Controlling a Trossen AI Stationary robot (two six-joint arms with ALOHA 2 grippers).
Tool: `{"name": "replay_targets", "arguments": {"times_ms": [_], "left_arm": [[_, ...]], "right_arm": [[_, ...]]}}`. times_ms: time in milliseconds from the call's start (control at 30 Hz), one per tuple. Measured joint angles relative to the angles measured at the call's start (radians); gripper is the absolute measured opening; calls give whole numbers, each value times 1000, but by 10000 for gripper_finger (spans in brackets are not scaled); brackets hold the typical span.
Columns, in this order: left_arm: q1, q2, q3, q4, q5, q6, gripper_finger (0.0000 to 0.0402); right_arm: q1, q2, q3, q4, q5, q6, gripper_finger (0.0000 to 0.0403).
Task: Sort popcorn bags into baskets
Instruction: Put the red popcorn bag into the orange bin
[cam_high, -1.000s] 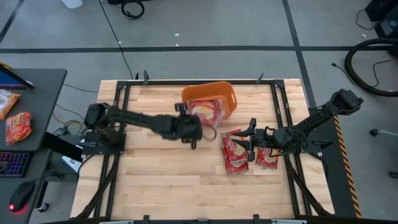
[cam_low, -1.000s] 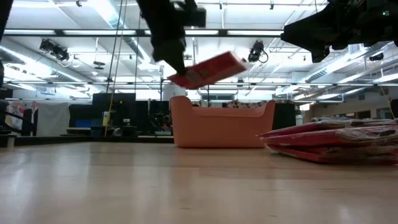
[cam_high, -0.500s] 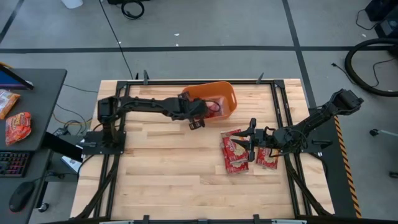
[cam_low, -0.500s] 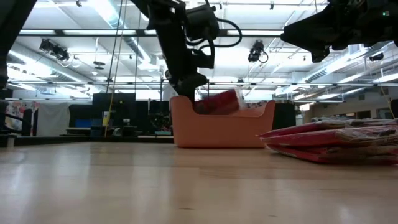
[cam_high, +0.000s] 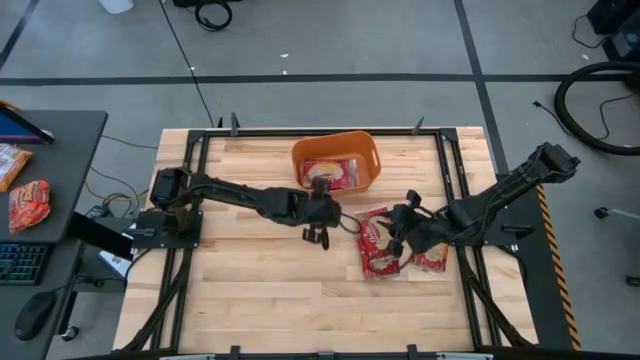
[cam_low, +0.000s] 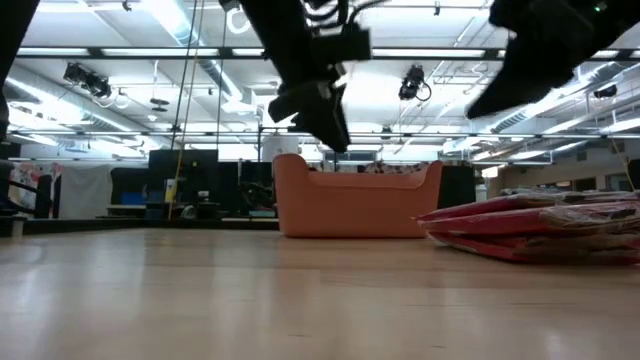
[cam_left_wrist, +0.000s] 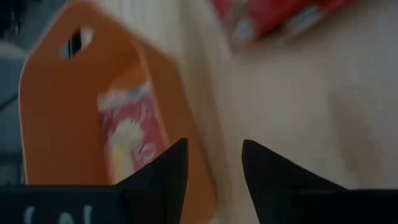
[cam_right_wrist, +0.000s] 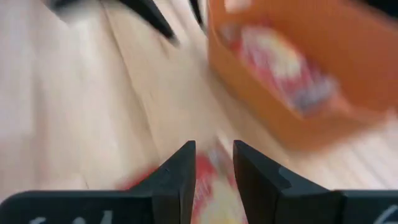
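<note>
With one popcorn bag (cam_high: 328, 173) lying in the orange basket (cam_high: 371, 158), the empty, open left gripper (cam_high: 318, 233) and the parted, empty right gripper (cam_high: 392, 243) are hovering beside the basket near the remaining bags (cam_high: 378, 246), risking a collision.

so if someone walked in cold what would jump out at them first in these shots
Probably the orange basket at the table's far edge, bright against the pale wood, with one red popcorn bag lying flat inside. Next, the loose pile of red popcorn bags near the table's middle right, with the right gripper poised over it. The left gripper, open and empty, sits between basket and pile.
</note>
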Motion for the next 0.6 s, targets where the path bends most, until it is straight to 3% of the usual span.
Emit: {"name": "replay_targets", "arguments": {"times_ms": [200, 300, 600], "left_arm": [[-42, 18, 0, 99, 52, 21, 184], [-58, 53, -11, 174, 55, 64, 199], [-79, 185, -13, 341, 53, 215, 208]], "right_arm": [[-17, 63, 51, -162, -260, 28, 119], [-3, 72, 51, -200, -330, 30, 131], [27, 77, 36, -389, -319, 213, 150]]}}
